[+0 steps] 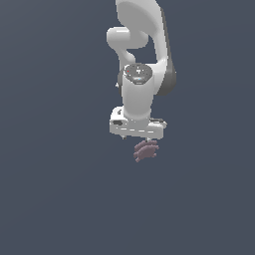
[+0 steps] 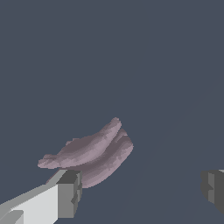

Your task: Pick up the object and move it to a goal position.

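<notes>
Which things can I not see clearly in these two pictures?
- Exterior view: the pincer fingertips are too small to tell whether they touch the purple clump.
- Wrist view: one finger covers part of the clump; the picture's edge cuts off the other finger.
- Neither view shows the goal position.

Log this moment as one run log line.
arm: over object | pincer: open, fingers wide apart | mauve clump: ungrasped, near one finger | contact: cannot tell | goal: not visible

I work in a bare simulated space: flat slate-grey backdrop everywhere, no furniture, walls or table edge, just my smooth rendered white arm [image 1: 142, 74].
</notes>
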